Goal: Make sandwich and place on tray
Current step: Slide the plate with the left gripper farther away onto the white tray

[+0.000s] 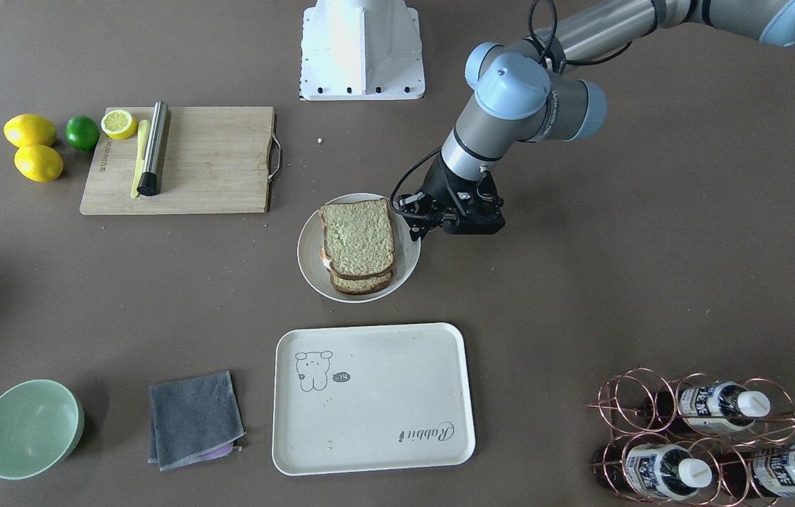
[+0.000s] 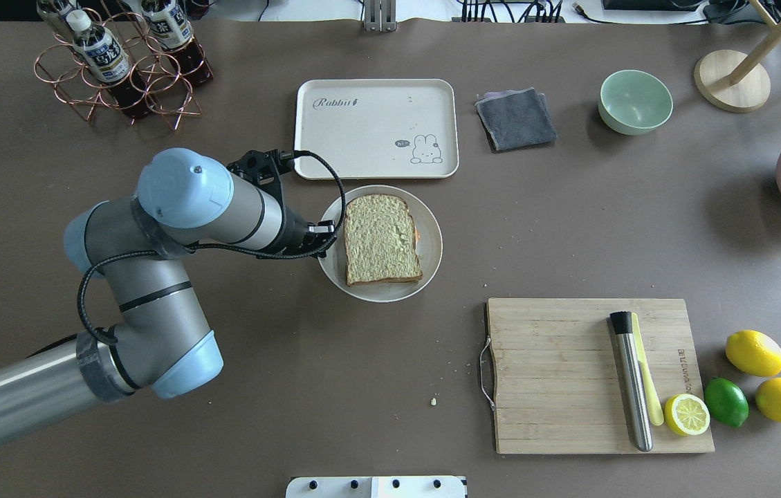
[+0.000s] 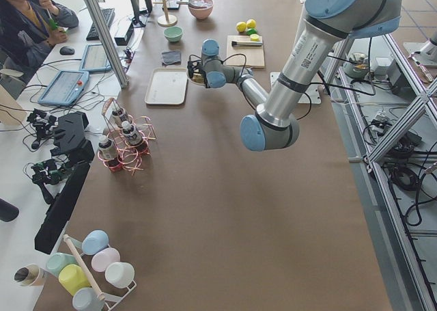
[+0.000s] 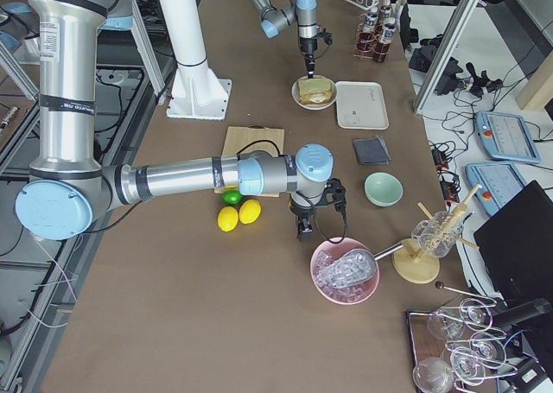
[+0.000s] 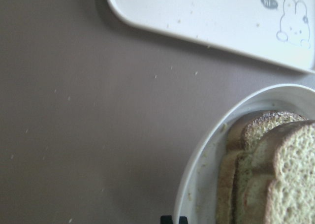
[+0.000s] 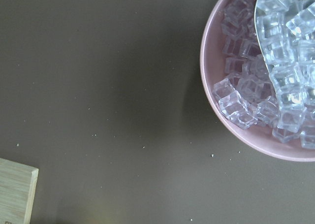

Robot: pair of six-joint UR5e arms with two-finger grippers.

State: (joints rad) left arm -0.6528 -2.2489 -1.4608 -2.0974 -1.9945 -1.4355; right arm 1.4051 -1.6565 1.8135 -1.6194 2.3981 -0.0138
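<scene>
Pale-crumb, brown-crusted bread slices with a fried egg between them, the sandwich (image 1: 357,243), sit stacked on a round white plate (image 1: 307,262) just beside the left pincer (image 1: 460,222), whose tips are closed on the plate's rim. The cream rectangular tray (image 1: 369,429) lies near the pincer, on its side away from the robot. A one-sided pinch could shear off the top slice or spill the egg. The plate's rim stands between the pincer's tips. The right pincer (image 4: 304,227) hangs well apart by a pink bowl of ice cubes (image 4: 346,276); I cannot tell its state.

Tray (image 2: 362,142), overhead view: script "Rabbit" at 10 o'clock corner; speech bubble "hi" at 4 o'clock. Cutting board (image 2: 556,373) engraving and bottle labels (image 1: 654,468) illegible.
</scene>
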